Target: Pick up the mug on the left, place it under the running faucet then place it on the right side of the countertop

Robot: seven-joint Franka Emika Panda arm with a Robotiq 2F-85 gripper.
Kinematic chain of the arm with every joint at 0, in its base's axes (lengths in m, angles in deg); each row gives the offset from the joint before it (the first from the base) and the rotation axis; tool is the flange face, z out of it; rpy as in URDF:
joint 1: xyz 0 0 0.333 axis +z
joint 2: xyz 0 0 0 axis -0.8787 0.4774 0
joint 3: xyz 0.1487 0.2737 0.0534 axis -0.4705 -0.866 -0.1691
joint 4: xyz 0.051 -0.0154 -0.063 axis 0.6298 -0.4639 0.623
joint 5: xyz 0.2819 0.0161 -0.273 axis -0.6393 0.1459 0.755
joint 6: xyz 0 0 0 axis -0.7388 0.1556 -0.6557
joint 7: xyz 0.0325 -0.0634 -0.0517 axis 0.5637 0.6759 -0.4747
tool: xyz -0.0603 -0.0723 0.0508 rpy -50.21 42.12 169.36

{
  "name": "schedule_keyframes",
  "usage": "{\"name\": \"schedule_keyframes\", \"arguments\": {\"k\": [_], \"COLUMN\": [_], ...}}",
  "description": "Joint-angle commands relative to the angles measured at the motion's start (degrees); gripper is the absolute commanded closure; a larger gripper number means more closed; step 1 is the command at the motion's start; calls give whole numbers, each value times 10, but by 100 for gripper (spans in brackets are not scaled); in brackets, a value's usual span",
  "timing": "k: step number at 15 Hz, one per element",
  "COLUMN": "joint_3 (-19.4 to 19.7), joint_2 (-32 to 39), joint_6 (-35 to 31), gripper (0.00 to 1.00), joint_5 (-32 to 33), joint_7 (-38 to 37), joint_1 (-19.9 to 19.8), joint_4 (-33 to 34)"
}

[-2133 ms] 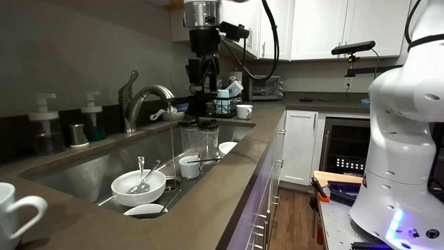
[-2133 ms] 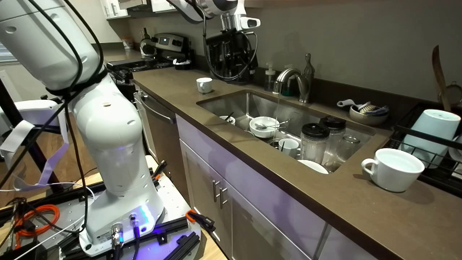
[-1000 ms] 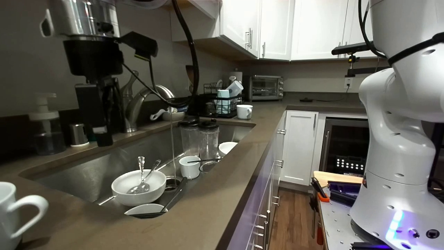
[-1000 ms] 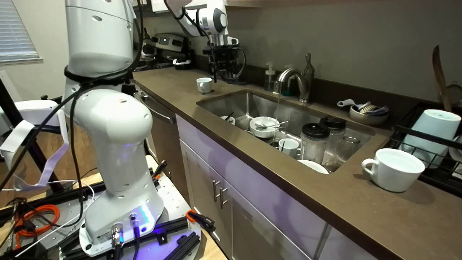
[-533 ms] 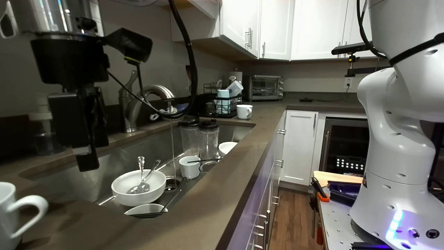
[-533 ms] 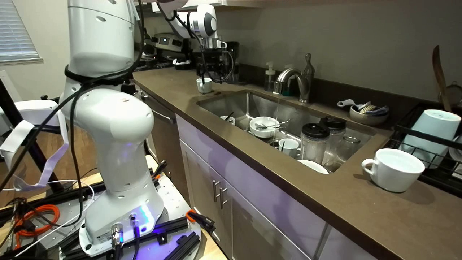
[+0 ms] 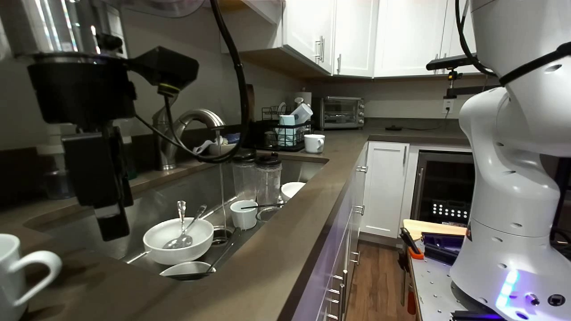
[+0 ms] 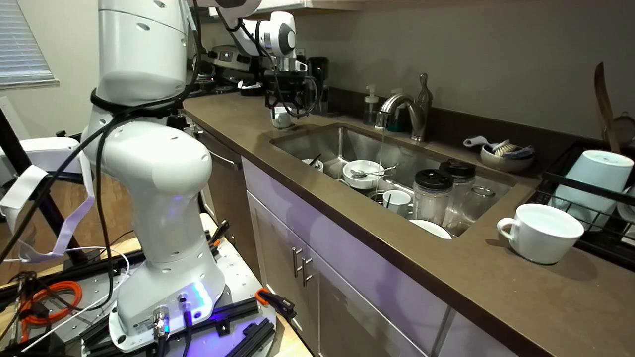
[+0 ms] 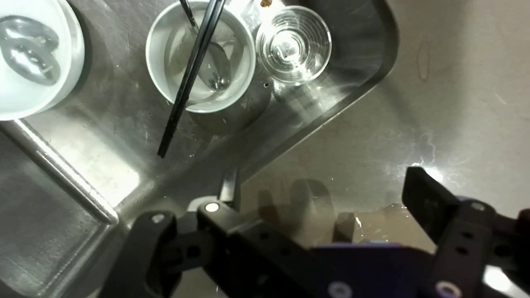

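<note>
The left white mug [image 7: 33,272] stands on the countertop [image 7: 267,258] at the near left, its handle toward the sink. It also shows in an exterior view [image 8: 281,119], partly covered by my gripper. In the wrist view I cannot make it out. A similar white mug [image 8: 543,235] stands at the sink's far end by the dish rack. The silver faucet [image 8: 399,104] is running into the sink. My gripper [image 9: 325,186] is open and empty, its fingers spread over the counter beside the sink corner. It hangs close to the left mug, apart from it, in an exterior view [image 7: 111,220].
The sink [image 8: 322,141] holds a white bowl with spoons [image 7: 178,240], a cup [image 7: 244,215], lidded jars [image 7: 267,178] and a cup with chopsticks [image 9: 203,62]. Soap bottles [image 8: 371,106] stand along the wall. A dark dish rack [image 7: 290,133] stands at the far end.
My gripper has swung from over the far end of the sink to the left mug's end and come down. In the last half second it moved only slightly, mostly downward. Both mugs have stayed put.
</note>
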Motion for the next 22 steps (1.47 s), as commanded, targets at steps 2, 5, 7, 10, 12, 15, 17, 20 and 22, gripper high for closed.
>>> {"name": "schedule_keyframes", "arguments": {"k": [2, 5, 7, 10, 12, 15, 17, 20, 22], "joint_3": [2, -3, -8, -15, -16, -18, -14, -10, -10], "joint_2": [1, 23, 42, 69, 82, 93, 94, 95, 102], "joint_6": [3, -2, -10, -29, -37, -34, -28, -27, -30], "gripper": [0, 0, 0, 0, 0, 0, 0, 0, 25], "joint_5": [0, -2, -9, -13, -8, -10, -1, 10, 10], "joint_7": [3, 11, 17, 25, 24, 31, 26, 26, 30], "joint_1": [2, 8, 10, 17, 23, 27, 31, 33, 33], "joint_4": [4, 15, 24, 36, 46, 61, 69, 79, 85]}}
